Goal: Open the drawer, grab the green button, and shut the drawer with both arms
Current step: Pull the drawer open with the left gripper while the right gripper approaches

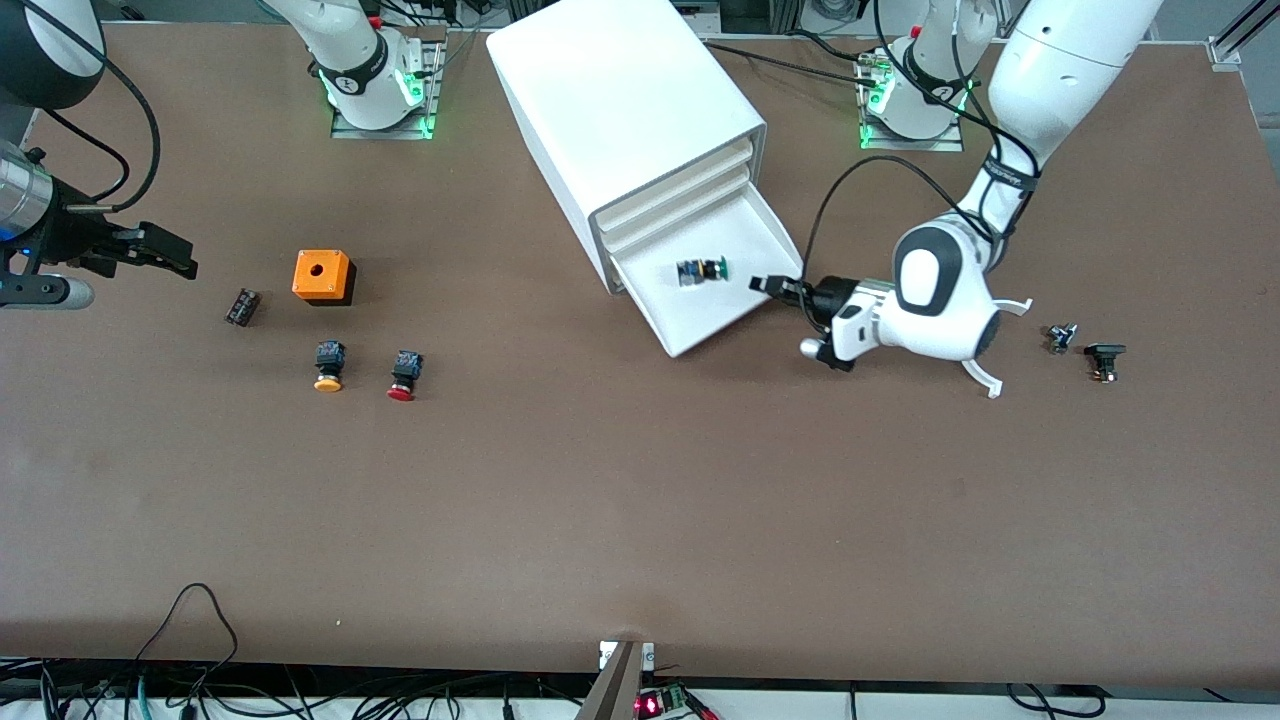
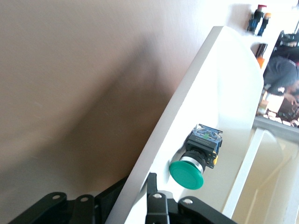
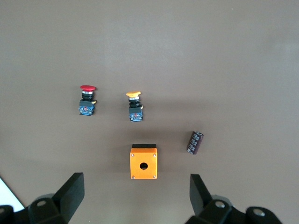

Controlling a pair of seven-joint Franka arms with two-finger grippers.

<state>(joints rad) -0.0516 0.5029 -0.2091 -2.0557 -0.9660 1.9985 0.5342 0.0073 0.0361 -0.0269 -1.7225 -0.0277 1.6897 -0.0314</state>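
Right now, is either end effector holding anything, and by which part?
The left end effector is shut on the drawer, gripping its front wall near one corner. The right end effector is open and holds nothing, waiting over the table.

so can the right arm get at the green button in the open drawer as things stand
Probably yes. The green-capped push button lies uncovered in the pulled-out white plastic drawer, open from above. The right claw hangs open over the right arm's end of the table. The left claw is shut on the drawer's rim, close to the button.
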